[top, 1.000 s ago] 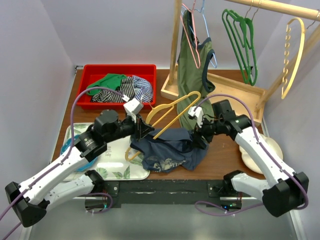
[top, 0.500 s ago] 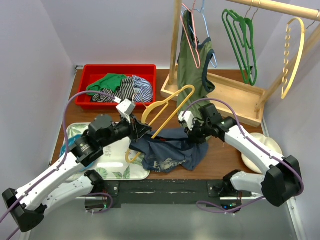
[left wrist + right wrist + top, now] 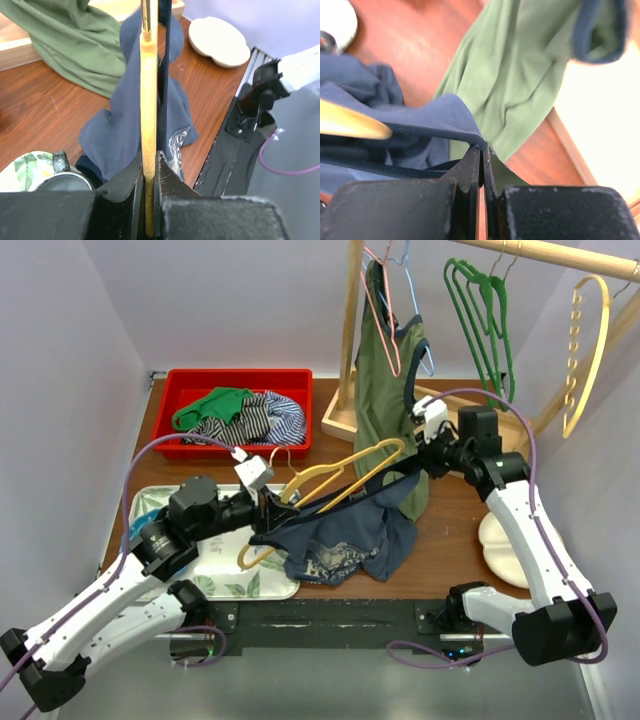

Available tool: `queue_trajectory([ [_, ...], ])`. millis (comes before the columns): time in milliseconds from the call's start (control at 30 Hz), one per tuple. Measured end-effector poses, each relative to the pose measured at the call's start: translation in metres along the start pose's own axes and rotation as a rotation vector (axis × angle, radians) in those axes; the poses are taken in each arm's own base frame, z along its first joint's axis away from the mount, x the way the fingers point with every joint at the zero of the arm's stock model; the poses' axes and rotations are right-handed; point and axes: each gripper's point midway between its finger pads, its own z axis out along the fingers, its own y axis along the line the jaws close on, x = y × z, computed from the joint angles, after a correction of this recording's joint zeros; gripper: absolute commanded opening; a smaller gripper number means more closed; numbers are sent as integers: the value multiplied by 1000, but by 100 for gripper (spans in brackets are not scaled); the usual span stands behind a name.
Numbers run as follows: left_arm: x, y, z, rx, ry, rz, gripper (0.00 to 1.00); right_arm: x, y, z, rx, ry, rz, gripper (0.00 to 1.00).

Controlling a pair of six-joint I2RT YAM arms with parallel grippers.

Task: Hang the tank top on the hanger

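The navy tank top (image 3: 345, 538) lies crumpled at the table's front centre, its pale print facing up. One edge is stretched up and to the right. My right gripper (image 3: 426, 462) is shut on that dark edge (image 3: 435, 112), pinched at the fingertips (image 3: 483, 148). The mustard-yellow hanger (image 3: 340, 473) slants over the top, with one arm under the raised strap. My left gripper (image 3: 274, 508) is shut on the hanger's bar (image 3: 149, 75), seen edge-on between the jaws (image 3: 151, 161). The hanger's tip (image 3: 350, 126) shows beside the strap.
An olive-green tank top (image 3: 385, 370) hangs from the wooden rack (image 3: 480, 425) just behind my right gripper. Green hangers (image 3: 480, 330) and a holed yellow hanger (image 3: 585, 350) hang further right. A red bin (image 3: 240, 374) of clothes, a leaf-print tray (image 3: 230, 585) and a white dish (image 3: 500, 540) are nearby.
My right gripper has shut on the tank top's edge and pulled it up and to the right, stretching the fabric. My left arm has drawn the hanger slightly left and nearer.
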Motion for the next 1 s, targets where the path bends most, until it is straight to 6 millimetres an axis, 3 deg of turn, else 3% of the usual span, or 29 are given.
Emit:
queue_trajectory([
  [100,6,2,0,2,24,30,0,-17,-3,-8,9,-42,16,0],
  [333,20,8,4,-4,104,63,0,-24,-2,-19,0,-43,38,0],
  [533,21,7,9,21,153,91,0,-40,1,-31,-21,-77,22,0],
  [667,26,1,18,79,208,94,0,-58,14,-44,-100,-130,-5,0],
  [900,31,-1,43,148,303,65,0,-90,63,-66,-349,-217,-80,0],
  [967,25,-1,46,148,298,68,0,-89,76,-71,-401,-215,-108,18],
  [1000,20,-2,46,149,287,74,0,-86,81,-73,-418,-208,-119,40],
])
